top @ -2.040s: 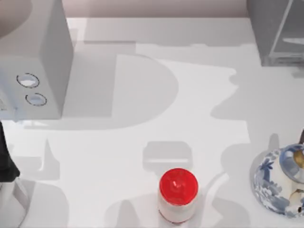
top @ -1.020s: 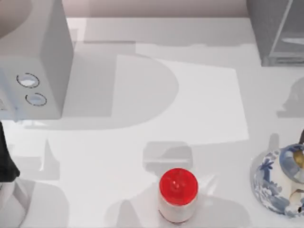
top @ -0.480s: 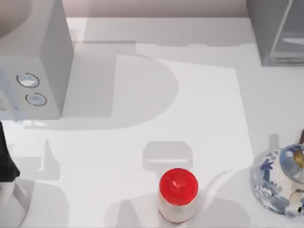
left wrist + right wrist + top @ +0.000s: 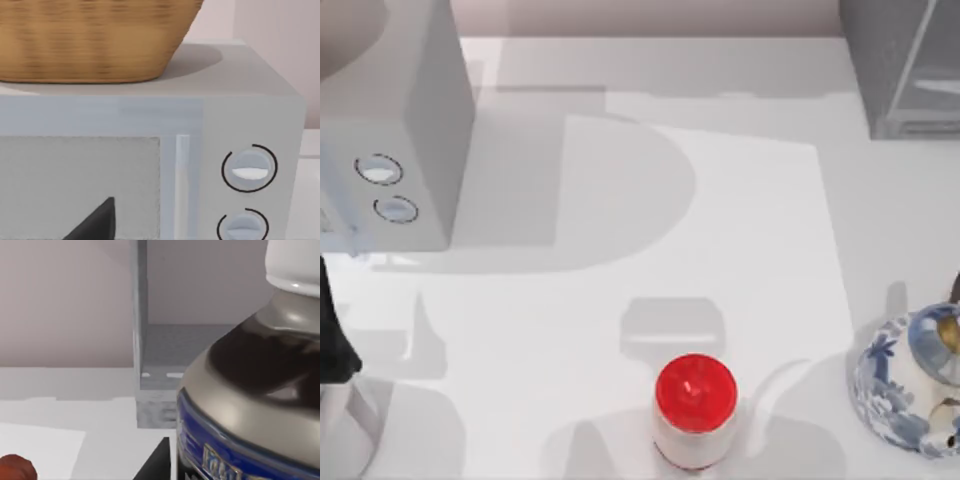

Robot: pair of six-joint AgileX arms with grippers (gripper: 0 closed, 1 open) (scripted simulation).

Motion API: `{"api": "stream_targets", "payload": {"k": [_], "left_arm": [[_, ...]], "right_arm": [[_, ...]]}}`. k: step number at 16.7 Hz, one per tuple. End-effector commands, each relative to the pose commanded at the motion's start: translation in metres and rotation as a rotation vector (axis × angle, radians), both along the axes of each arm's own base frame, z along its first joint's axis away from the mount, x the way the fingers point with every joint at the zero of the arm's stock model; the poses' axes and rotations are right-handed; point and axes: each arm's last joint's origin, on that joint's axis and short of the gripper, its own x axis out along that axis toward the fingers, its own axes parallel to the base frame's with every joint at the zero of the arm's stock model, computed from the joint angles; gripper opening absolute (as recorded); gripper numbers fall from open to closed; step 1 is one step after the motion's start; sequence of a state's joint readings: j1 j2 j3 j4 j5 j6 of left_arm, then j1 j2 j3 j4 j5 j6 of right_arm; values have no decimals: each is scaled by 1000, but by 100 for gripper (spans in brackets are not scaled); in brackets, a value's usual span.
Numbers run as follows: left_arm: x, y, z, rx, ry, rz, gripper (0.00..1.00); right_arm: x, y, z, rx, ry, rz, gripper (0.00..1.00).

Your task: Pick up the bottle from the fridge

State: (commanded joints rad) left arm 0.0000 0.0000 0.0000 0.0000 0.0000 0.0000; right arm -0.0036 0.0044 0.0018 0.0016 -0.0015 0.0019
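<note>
You have open counter [image 4: 740, 220] mid-frame; fridge [image 4: 900, 65] sits upper right. The bottle [image 4: 250, 390] looms close at the right wrist. Nothing has shifted; finger state can't be told.

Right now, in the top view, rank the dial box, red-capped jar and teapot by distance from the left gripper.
1. Dial box, far left, just ahead of the left gripper.
2. Red-capped jar, front middle.
3. Teapot, right edge.

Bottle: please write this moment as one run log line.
bottle: close before right wrist camera | fridge: behind it | left arm: parked, table's left edge
</note>
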Motion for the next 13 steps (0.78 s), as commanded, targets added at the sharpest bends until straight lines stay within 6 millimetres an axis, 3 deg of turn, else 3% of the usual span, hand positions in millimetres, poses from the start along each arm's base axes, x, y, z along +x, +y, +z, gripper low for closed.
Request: {"api": "stream_targets", "payload": {"k": [2,4,8,11,13], "left_arm": [[0,0,0,0,0,0,100],[0,0,0,0,0,0,100],[0,0,0,0,0,0,100],[0,0,0,0,0,0,100],[0,0,0,0,0,0,100]], "right_arm": [[0,0,3,-1,-7,-8,0],[0,-1,21,-2,-45,-38,0],[11,0,85,6,-152,-115,0],[46,7,125,19,-155,-163,0],[86,20,134,17,-102,-178,0]]}}
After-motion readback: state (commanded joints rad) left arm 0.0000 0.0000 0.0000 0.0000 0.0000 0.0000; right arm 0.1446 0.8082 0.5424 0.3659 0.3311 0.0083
